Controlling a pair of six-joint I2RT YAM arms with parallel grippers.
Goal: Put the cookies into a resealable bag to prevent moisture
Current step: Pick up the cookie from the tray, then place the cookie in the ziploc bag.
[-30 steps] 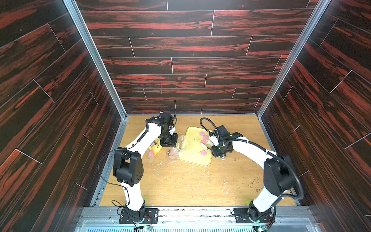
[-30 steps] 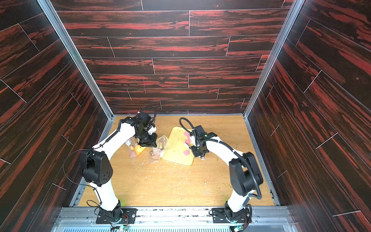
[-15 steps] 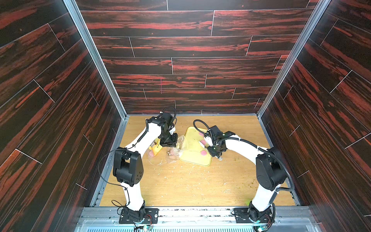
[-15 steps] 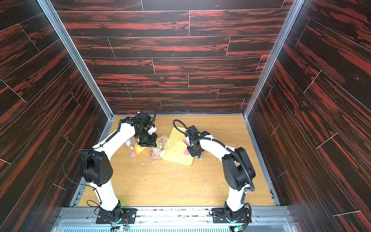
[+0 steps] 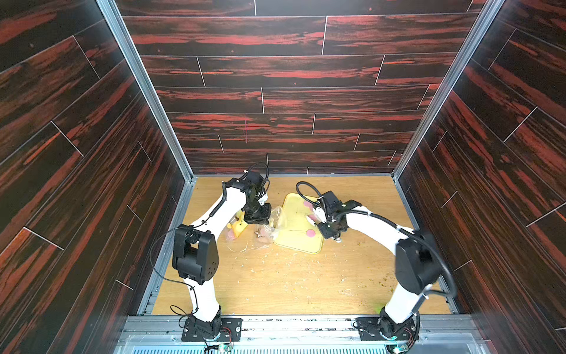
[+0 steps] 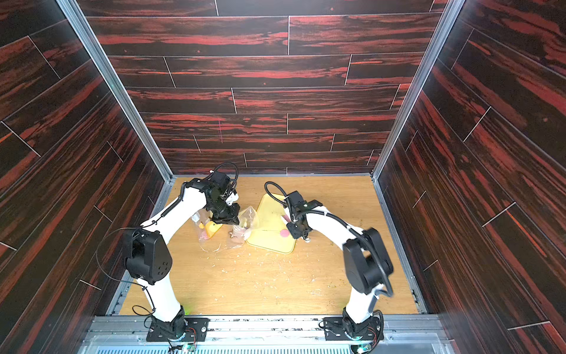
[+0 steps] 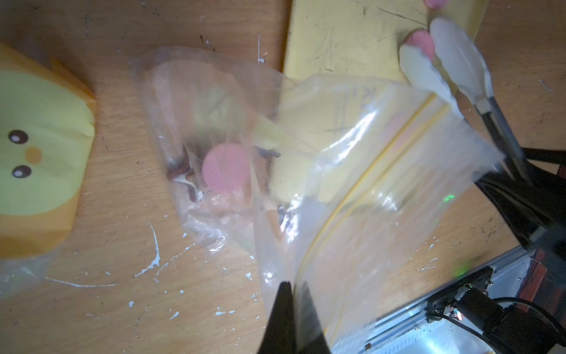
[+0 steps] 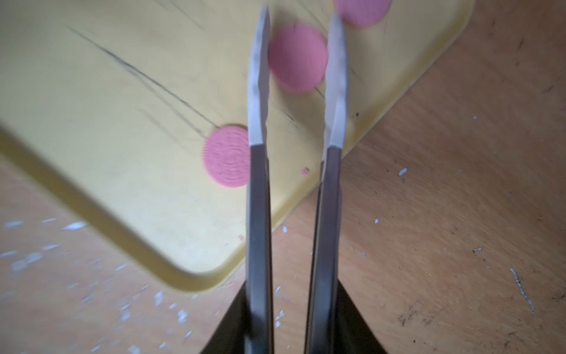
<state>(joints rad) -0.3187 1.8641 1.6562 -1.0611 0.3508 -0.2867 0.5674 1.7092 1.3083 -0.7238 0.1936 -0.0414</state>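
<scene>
A pink cookie (image 7: 420, 40) sits squeezed between the white tips of the right gripper (image 8: 298, 46). The tips touch both its edges; I cannot tell if it is lifted. It is over the far half of a yellow tray (image 5: 294, 240). Two more pink cookies (image 8: 228, 157) (image 8: 361, 10) lie flat on the tray. Another pink cookie (image 7: 226, 171) and a brown star cookie (image 7: 183, 179) are inside the clear bag (image 7: 352, 184).

The bag lies on the table just left of the tray, with its yellow-striped mouth raised and overlapping the tray's edge. The left gripper (image 7: 291, 306) is pinched tight on the mouth's rim. A yellow packet with a chick face (image 7: 39, 147) lies beside the bag, on the side away from the tray.

The wooden table (image 5: 275, 285) is scattered with pale crumbs. Dark red-streaked wood panels (image 5: 275, 92) wall it in.

The left arm arches over and points down at the bag. The right arm bends out wide and reaches in low over the tray's right edge.
</scene>
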